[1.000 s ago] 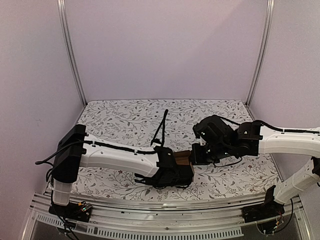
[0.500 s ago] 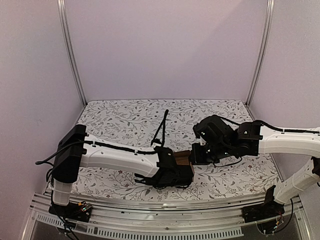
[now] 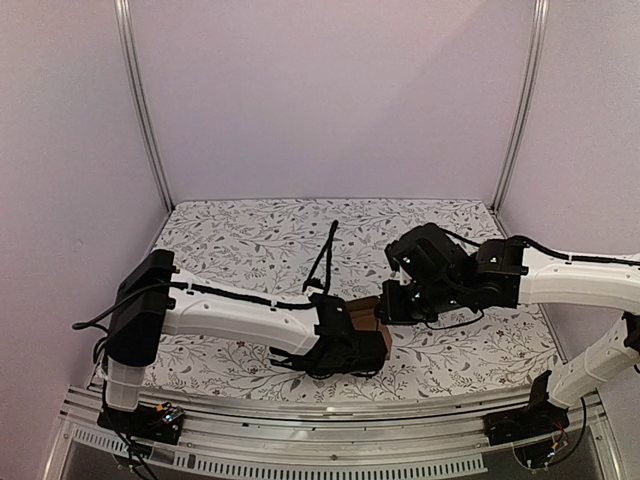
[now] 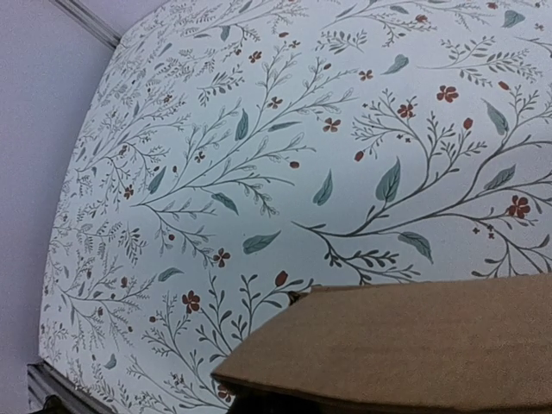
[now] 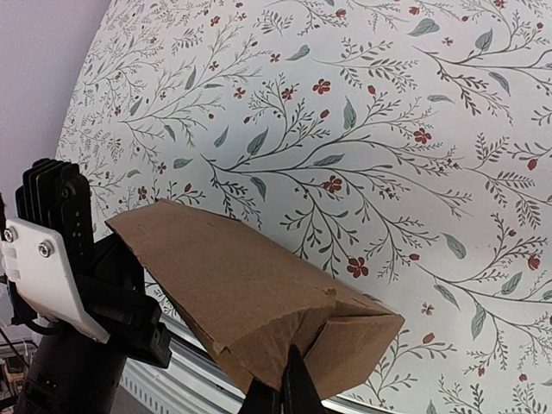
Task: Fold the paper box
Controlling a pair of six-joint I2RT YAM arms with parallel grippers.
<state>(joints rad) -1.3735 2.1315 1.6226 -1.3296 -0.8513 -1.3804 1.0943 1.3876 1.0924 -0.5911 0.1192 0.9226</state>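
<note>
1. The plain brown corrugated cardboard box (image 3: 364, 318) is a slim, partly closed sleeve, held off the floral-print tablecloth (image 3: 250, 240) between the two arms, near the front centre.
2. Long axis runs roughly left–right in the overhead view, one end at each gripper.
3. Right gripper (image 5: 289, 388) — fingers pressed together, pinching the box's lower end fold.
4. Left gripper (image 3: 350, 345) is at the box's other end; its fingers are hidden, so its state can't be told.
5. Left wrist view: the box's top face fills the bottom edge.
</note>
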